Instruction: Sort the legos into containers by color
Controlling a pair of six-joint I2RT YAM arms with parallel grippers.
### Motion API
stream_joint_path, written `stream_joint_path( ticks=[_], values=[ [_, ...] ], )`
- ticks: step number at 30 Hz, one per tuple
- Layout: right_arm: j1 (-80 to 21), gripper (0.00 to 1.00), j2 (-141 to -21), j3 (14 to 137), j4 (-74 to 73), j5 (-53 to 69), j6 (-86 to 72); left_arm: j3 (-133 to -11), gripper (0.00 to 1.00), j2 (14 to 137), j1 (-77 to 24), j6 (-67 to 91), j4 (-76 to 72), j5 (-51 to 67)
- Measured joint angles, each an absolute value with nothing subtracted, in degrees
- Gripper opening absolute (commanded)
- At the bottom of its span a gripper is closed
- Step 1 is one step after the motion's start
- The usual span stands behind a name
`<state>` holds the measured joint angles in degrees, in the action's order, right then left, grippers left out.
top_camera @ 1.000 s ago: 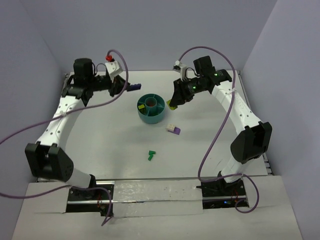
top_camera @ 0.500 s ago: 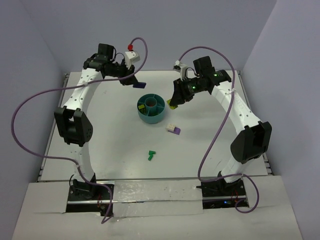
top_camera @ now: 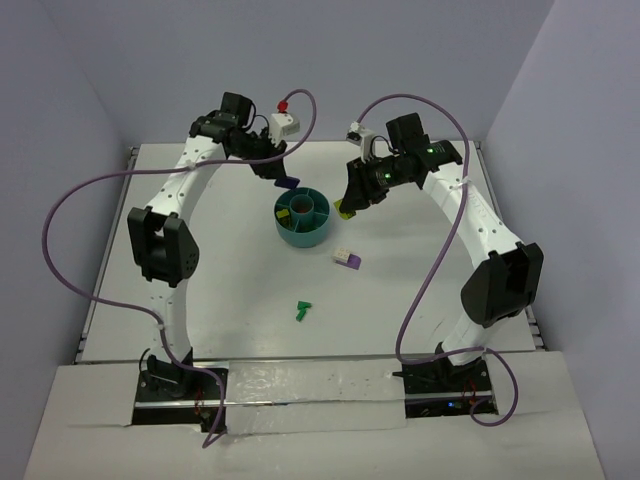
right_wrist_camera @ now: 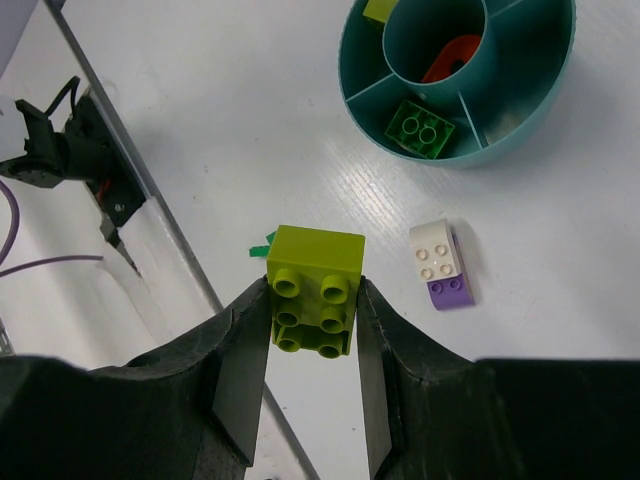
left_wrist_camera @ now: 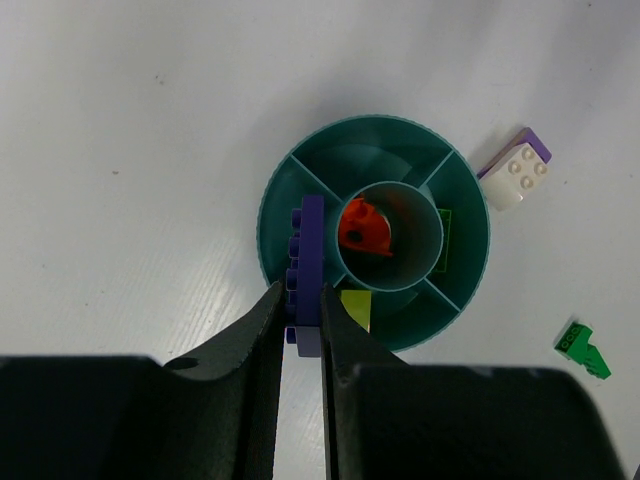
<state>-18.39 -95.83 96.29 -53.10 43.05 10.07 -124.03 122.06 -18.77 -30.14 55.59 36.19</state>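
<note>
The round teal bowl [top_camera: 302, 232] stands mid-table, its compartments set around a central ring. My left gripper [top_camera: 281, 178] is shut on a flat purple lego [left_wrist_camera: 306, 262], hanging over the bowl's [left_wrist_camera: 264, 212] left compartment. An orange-red lego [left_wrist_camera: 363, 228] lies in the ring; a yellow-green piece [left_wrist_camera: 356, 308] and a green lego [right_wrist_camera: 421, 128] lie in outer compartments. Right of the bowl, my right gripper [right_wrist_camera: 312, 296] is shut on a lime-green lego [right_wrist_camera: 316, 268], held in the air. On the table lie a purple-and-white lego [top_camera: 347, 259] and a dark green lego [top_camera: 303, 311].
Walls close in the table at the back and both sides. The table's metal edge rail and a cable clamp [right_wrist_camera: 96, 172] show in the right wrist view. Purple cables [top_camera: 70, 200] loop from both arms.
My left arm has swung from the back left towards the middle, carrying the purple lego to a spot over the bowl. The right arm and its lime-green lego have not moved.
</note>
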Motion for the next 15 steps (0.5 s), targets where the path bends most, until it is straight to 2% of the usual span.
stream_joint_path(
  ticks=[15],
  values=[
    [-18.39,0.00,-95.83,96.18,-52.36,42.46,9.85,-124.03,0.02,124.94,-19.94,-28.75,56.38,31.43]
  ],
)
